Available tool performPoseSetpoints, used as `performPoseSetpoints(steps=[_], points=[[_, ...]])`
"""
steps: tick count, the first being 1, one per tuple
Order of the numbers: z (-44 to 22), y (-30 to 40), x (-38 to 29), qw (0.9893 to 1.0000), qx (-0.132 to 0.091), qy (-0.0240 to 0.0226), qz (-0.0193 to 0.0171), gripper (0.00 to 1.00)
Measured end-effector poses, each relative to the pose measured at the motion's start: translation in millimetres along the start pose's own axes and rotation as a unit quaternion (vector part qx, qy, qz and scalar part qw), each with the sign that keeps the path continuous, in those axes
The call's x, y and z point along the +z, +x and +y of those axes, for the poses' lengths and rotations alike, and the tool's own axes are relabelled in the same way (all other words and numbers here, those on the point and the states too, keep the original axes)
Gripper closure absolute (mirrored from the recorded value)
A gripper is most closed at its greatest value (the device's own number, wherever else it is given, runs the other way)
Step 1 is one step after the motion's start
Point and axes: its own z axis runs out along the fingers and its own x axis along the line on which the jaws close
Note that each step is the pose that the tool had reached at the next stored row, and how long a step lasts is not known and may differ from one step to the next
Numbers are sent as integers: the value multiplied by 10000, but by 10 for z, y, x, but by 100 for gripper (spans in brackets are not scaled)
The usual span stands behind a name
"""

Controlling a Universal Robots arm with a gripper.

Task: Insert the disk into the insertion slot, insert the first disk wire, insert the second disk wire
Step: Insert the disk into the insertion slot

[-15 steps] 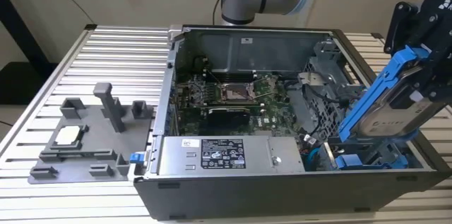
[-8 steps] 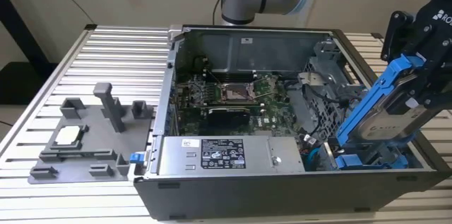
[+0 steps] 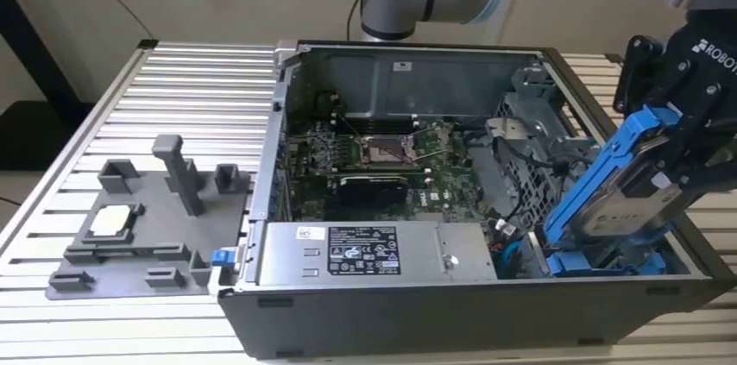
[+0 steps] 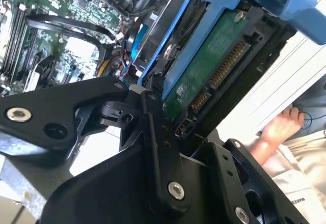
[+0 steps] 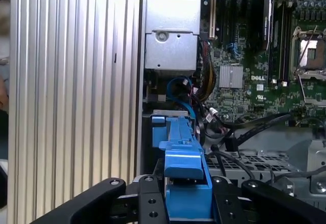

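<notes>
My gripper (image 3: 670, 136) is shut on the disk (image 3: 622, 188), a silver drive in a bright blue carrier. The disk hangs steeply tilted over the right side of the open computer case (image 3: 276, 166). Its lower end dips toward the insertion slot (image 3: 532, 248) in the case's near right corner, mostly hidden behind it. Another blue-framed drive (image 3: 610, 263) lies flat just below that end. In the first wrist view the carrier's blue edge (image 5: 183, 158) runs away from between the black fingers (image 5: 147, 198). The second wrist view shows the disk's green board and connectors (image 4: 214, 66).
A perforated metal cage (image 3: 524, 154), black cables and a blue cable (image 5: 178, 86) crowd the area beside the disk. The motherboard (image 3: 381, 149) and power supply (image 3: 368, 253) fill the rest. A grey fixture plate (image 3: 138, 227) lies on the ribbed table. A person's hand (image 4: 277, 127) is close by.
</notes>
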Motion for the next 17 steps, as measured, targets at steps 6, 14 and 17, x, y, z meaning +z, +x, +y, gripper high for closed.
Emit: performPoseSetpoints(steps=[6, 14, 17], points=[[-4, -15, 46, 10000, 0, 0, -1, 67], [-25, -32, 128, 10000, 0, 0, -2, 67], [-32, -37, 175, 10000, 0, 0, -1, 67]])
